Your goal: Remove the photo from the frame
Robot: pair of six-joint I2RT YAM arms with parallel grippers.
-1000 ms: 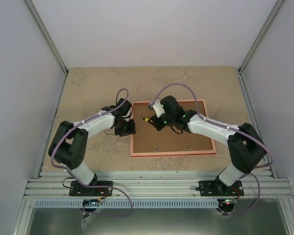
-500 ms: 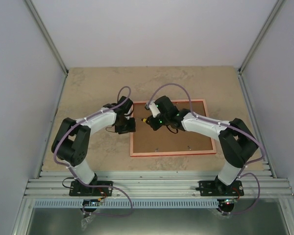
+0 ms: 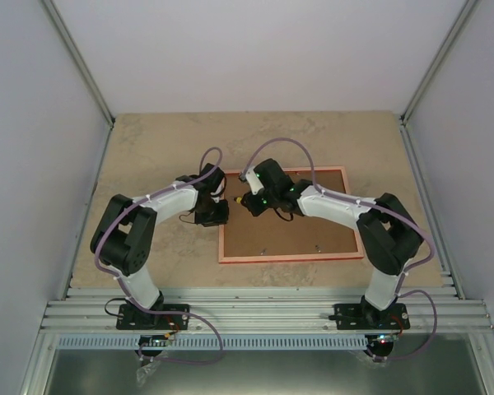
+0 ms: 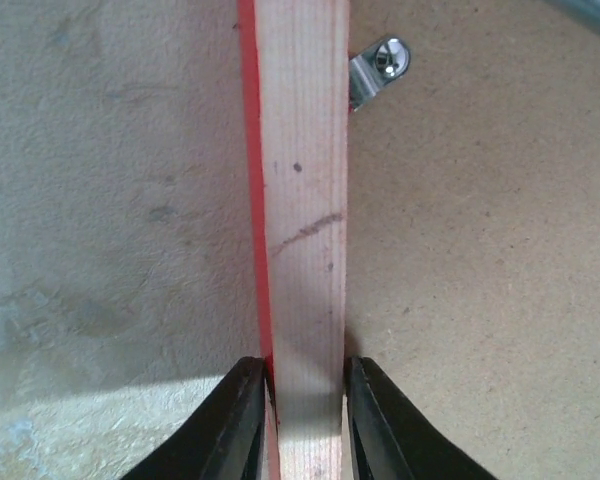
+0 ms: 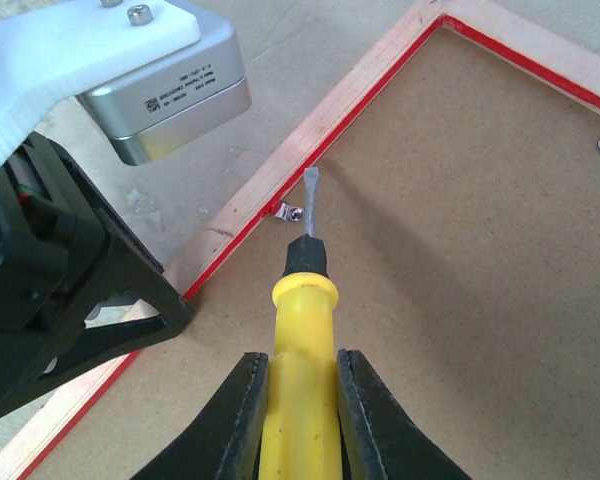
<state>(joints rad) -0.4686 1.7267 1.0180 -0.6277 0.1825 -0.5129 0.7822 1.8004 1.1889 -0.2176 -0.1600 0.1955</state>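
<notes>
On the beige table, the frame lies face down right of centre, backing board in place and the photo unseen, presumably beneath, so most work remains; the left gripper clamps its left rail, and the right gripper grips a yellow screwdriver tipped at a metal clip.

Left end effector seemingly clamped; right end effector clamped.

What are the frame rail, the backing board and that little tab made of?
The frame: bare pale wood, visible grain, red paint on its outer edge. The backing board: matte brown, finely speckled, probably hardboard. The tab: shiny silver, likely metal.
</notes>
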